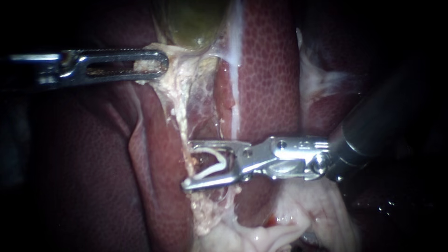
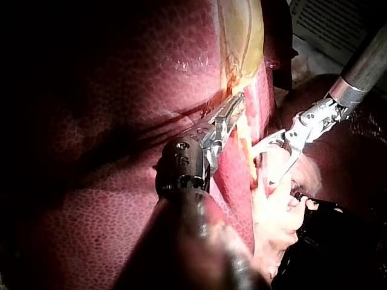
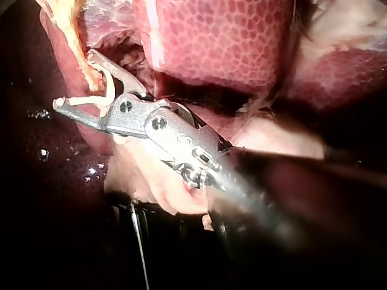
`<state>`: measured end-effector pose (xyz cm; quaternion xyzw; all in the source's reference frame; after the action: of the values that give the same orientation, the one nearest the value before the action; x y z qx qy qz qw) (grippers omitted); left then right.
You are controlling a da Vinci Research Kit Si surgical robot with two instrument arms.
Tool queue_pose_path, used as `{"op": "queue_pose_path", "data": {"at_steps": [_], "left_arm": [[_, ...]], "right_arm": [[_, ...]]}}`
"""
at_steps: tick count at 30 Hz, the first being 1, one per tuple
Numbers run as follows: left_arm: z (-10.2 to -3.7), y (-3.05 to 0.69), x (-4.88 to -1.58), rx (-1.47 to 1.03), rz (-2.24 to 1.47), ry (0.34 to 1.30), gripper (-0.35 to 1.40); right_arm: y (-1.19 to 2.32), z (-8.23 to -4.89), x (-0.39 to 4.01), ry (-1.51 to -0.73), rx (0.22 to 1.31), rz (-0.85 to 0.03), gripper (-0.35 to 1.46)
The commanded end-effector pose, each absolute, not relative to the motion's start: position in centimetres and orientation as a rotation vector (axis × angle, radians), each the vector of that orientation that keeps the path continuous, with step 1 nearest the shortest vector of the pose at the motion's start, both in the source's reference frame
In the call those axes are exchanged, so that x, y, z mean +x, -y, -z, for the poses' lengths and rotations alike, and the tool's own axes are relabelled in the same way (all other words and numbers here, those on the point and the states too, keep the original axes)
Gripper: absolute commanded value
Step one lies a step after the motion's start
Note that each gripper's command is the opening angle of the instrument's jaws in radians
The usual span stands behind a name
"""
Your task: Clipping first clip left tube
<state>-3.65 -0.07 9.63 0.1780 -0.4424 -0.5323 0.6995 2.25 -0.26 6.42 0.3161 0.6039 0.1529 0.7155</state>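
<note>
Just below the gallbladder (image 1: 193, 21) my left instrument (image 1: 158, 64) is pinching pale tissue (image 1: 175, 79), while farther below it my right instrument (image 1: 188, 165) is carrying 1 open clip (image 1: 217, 165) in its spread jaws astride the left tube (image 1: 179, 114), which is looking soft, slippery and easily torn, so squeezing squarely across it seems wisest.

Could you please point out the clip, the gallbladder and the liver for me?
clip (image 1: 221, 161): endoscope view, on its white bend.
gallbladder (image 1: 196, 18): endoscope view, on its greenish wall.
liver (image 1: 266, 70): endoscope view, on its mottled surface.
</note>
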Motion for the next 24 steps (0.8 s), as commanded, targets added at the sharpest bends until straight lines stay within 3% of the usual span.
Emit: {"op": "queue_pose_path", "data": {"at_steps": [1, 14, 24], "left_arm": [[-9.63, 0.07, -3.65, 0.397, 1.186, 0.985, -0.35], [-9.64, 0.07, -3.66, 0.396, 1.186, 0.985, -0.35], [-9.64, 0.07, -3.66, 0.396, 1.186, 0.985, -0.35]], "right_arm": [[0.29, -6.41, 2.26, -1.336, 0.715, -0.341, 0.60], [0.60, -6.40, 2.49, -1.330, 0.865, -0.315, 0.60], [0.58, -6.45, 2.71, -1.367, 0.900, -0.317, 0.60]]}}
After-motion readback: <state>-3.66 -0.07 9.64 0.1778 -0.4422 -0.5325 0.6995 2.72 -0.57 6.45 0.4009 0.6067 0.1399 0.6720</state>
